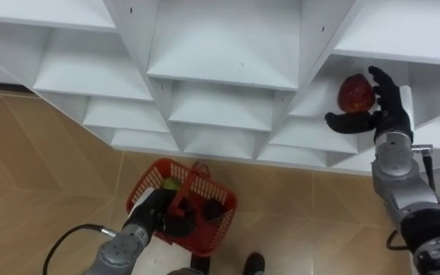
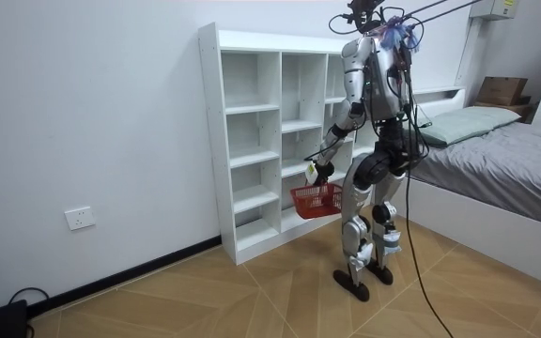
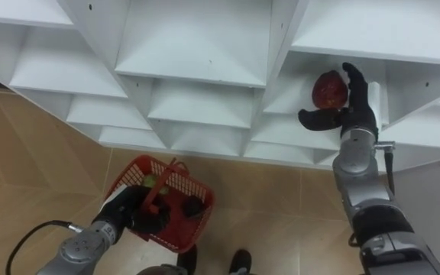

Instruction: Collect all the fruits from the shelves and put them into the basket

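Observation:
A dark red fruit [image 1: 355, 93] lies in an upper compartment of the right column of the white closet shelves [image 1: 220, 76]. My right hand [image 1: 388, 107] is raised to it and is open. Its fingers stand along the fruit's right side and the thumb reaches under it. Whether they touch it I cannot tell. My left hand [image 1: 157, 210] is low at my side, shut on the handle of a red plastic basket [image 1: 216, 229]. A green fruit [image 1: 170, 185] and some dark things lie inside. In the room view I stand upright, close to the shelves, with the basket [image 2: 316, 199] hanging at knee height.
The other shelf compartments in view hold nothing. Wooden floor lies below the closet. A bed [image 2: 505, 150] stands close behind me on the room view's right.

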{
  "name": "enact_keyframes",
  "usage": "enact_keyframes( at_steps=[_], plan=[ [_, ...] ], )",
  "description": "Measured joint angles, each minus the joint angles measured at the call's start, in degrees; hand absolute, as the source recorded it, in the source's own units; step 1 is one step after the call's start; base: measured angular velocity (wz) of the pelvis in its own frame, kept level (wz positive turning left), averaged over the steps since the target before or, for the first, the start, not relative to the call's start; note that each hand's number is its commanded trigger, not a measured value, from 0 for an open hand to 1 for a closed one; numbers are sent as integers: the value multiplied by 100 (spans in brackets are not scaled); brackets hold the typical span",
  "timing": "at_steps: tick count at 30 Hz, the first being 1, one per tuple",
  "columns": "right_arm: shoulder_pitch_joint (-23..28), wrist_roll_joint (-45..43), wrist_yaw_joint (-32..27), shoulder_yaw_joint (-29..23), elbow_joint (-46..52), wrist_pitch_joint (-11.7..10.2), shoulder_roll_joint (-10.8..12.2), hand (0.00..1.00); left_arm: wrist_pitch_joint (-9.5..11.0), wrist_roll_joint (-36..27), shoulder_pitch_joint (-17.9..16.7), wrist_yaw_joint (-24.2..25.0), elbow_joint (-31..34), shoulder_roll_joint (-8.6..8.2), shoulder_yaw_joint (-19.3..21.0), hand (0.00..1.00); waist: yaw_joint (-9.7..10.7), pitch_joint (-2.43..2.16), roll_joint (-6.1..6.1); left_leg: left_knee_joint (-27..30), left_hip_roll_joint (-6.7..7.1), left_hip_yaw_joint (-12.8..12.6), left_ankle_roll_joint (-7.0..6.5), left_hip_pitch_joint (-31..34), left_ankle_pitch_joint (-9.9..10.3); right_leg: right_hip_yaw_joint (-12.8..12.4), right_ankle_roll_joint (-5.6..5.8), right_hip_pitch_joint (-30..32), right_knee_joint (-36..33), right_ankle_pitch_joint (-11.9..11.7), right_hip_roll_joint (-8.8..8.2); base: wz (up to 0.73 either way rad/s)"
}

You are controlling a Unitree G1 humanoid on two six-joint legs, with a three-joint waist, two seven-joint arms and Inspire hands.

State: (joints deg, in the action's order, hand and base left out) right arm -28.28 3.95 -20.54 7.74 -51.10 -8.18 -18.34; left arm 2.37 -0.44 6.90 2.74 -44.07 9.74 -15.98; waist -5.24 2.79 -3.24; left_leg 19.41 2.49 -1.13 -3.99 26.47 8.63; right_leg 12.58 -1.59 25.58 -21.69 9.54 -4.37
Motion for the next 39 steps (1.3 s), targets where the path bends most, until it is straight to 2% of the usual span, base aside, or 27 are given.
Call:
enact_keyframes(
  at_steps=[26,32,39],
  plan=[
    [-1,4,-49,6,-19,-51,6,100,0,-2,141,1,-93,-25,0,100,7,10,15,-47,0,-13,1,-17,-2,-4,0,8,10,0,0,0],
    [-5,-99,88,6,-17,-50,6,100,0,-2,157,9,-93,-28,3,100,0,10,15,-74,0,-68,-3,-90,-7,-72,3,-21,9,2,2,-4],
    [-3,-164,232,232,52,-47,85,100,10,-8,166,6,-91,-92,4,100,2,10,15,-74,-10,-113,-3,-158,-6,-110,2,-82,10,1,11,-1]
  ],
)
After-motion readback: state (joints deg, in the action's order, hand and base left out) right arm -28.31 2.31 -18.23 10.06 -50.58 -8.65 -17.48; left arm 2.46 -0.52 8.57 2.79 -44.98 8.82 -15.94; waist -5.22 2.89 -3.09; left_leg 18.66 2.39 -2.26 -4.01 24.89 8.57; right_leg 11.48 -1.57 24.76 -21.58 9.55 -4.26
